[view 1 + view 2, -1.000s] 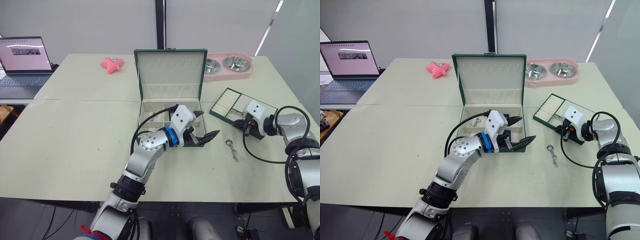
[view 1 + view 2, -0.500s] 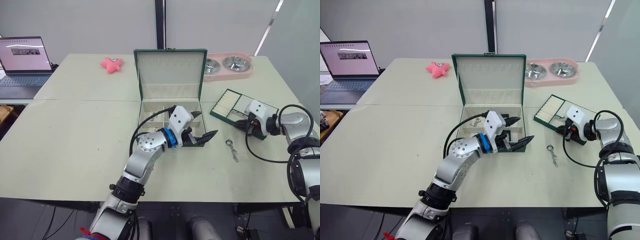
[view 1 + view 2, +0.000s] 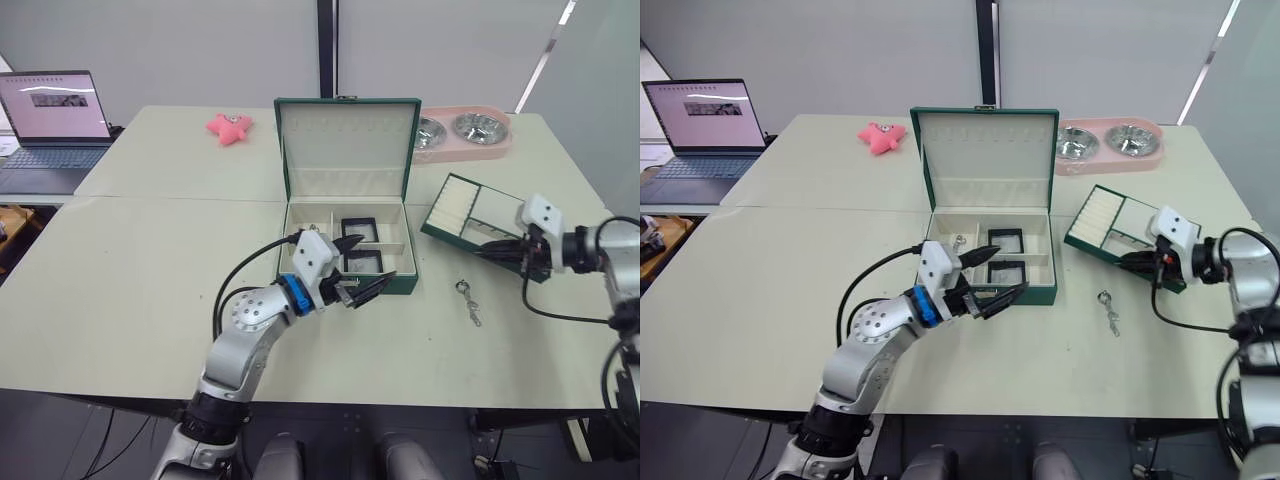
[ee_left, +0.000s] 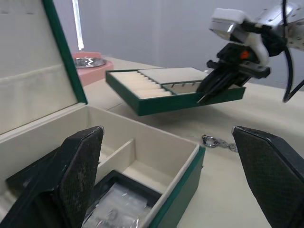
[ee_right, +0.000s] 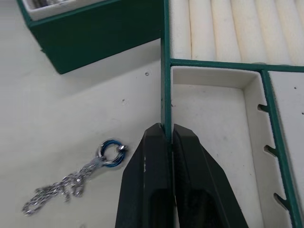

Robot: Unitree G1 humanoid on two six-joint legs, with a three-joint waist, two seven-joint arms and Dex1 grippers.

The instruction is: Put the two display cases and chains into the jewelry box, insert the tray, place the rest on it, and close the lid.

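- Left gripper [image 3: 362, 288] is hovering at the front edge of the jewelry box [image 3: 398, 283], fingers spread wide, gripping nothing; it should be backing clear toward the robot so the tray has a free path in.
- Two display cases [image 3: 358, 229] are sitting inside the box, one behind the other in the middle section, so that part looks done.
- A chain [image 3: 468, 302] is lying loose on the table [image 3: 140, 280], right of the box and near the tray; it probably needs to go onto the tray after the tray is in the box.
- Right gripper [image 5: 170, 142] is pinching the tray [image 3: 470, 205] by its thin green rim, fingers pressed together on the wall; the wrist view shows the grip beside the open compartment.
- The tray is appearing lifted and tilted in the left wrist view, hanging from one edge, so it should be carried slow and level and squared to the box walls before lowering.
- The lid [image 3: 345, 140] is standing upright behind, open; the approach is staying in front of it.
- Pink dish [image 3: 462, 129] and laptop [image 3: 55, 120] are sitting far back, out of the way.
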